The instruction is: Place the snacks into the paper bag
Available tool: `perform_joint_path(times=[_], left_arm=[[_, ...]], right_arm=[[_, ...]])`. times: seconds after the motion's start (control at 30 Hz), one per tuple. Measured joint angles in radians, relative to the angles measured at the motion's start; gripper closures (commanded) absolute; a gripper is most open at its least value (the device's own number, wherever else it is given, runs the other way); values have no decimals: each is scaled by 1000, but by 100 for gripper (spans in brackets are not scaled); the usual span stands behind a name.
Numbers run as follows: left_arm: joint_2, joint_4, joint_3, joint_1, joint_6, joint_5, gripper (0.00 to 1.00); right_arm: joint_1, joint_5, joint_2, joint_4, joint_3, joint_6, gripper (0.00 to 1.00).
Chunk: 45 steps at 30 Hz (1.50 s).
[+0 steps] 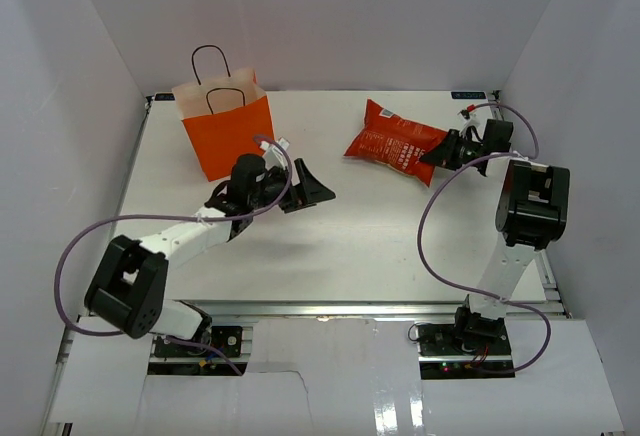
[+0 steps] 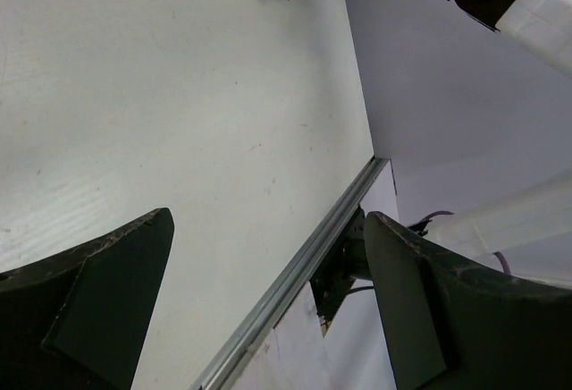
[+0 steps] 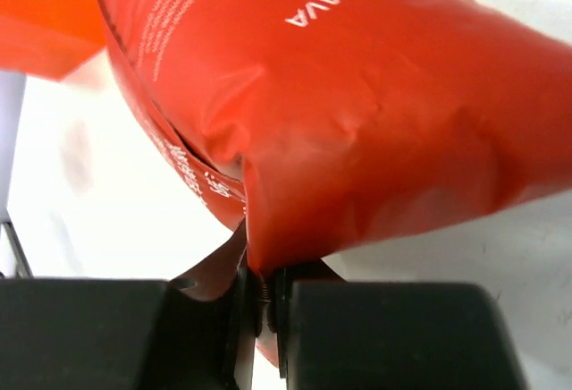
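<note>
Here the right gripper (image 3: 264, 296) clamps the red chip bag (image 3: 357, 113) by its edge; the left gripper (image 2: 268, 265) gapes wide, empty, near the orange paper bag (image 1: 228, 138).

Free table (image 1: 380, 246) in front; paper bag (image 1: 228, 136) stands far left, chip bag (image 1: 392, 142) far right

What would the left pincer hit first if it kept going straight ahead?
The left pincer faces bare white table; farther on, probably the right arm, not the red crinkly chip bag.
</note>
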Motion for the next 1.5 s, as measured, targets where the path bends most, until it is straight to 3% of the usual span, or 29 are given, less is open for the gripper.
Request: perform_joint_path(times=[0.23, 0.5, 0.87, 1.3, 1.5], left_arm=[[214, 15, 176, -31, 113, -10, 2], [350, 23, 266, -40, 215, -29, 2], [425, 31, 303, -40, 192, -17, 2], [462, 210, 267, -40, 37, 85, 3], [463, 287, 267, -28, -36, 126, 29]], right_arm=[[-24, -69, -109, -213, -33, -247, 92], [-33, -184, -172, -719, -27, -734, 92], [-31, -275, -205, -1202, -48, -1232, 92], [-28, -333, -196, -1362, -66, -1424, 92], [-24, -375, -196, -1382, -76, -1437, 92]])
